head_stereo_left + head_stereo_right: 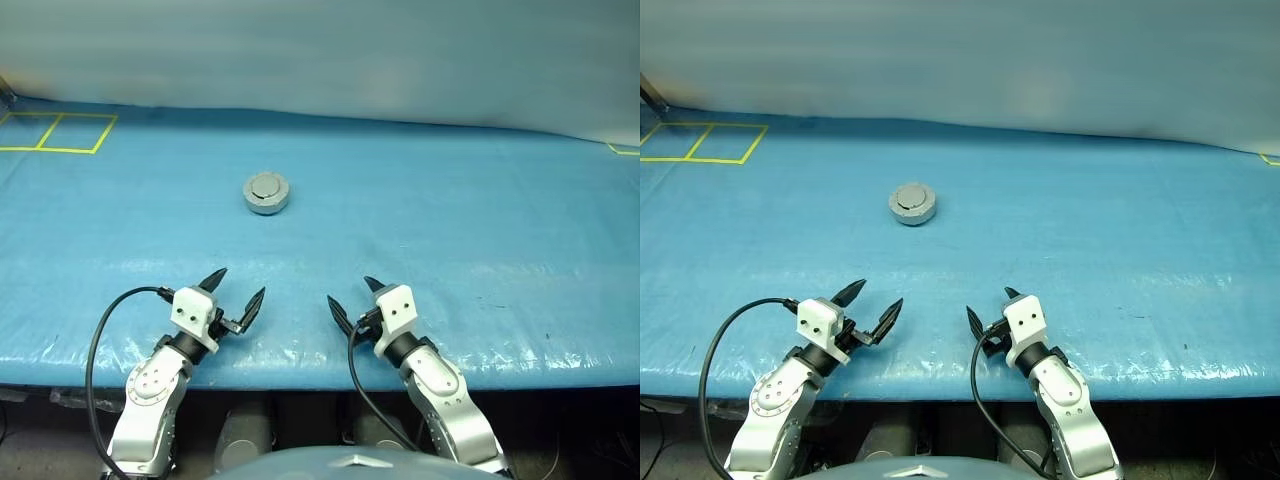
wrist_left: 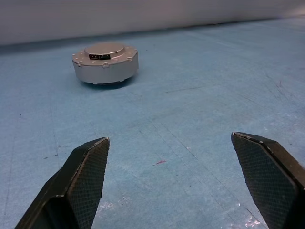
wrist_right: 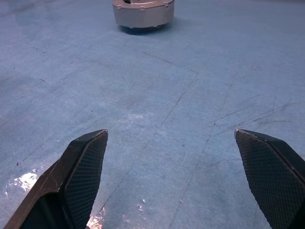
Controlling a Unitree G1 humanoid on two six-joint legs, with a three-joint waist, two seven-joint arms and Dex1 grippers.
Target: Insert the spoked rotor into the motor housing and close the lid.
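Motor housing sits alone mid-table on the blue cover, lid down flat on top, looks closed, so rotor prob already inside (can't see in). Judgement: task looks done, arms parked.

Both grippers well short of housing, near table's front edge. Left gripper nearer side of housing, slightly to its left; right gripper nearer and to its right. Both spread wide, released, nothing between fingers, touching nothing; they aim roughly toward housing.

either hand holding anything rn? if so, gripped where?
Nothing held. Left hand and right hand are both open and empty, well short of the motor housing, which sits with its lid down.
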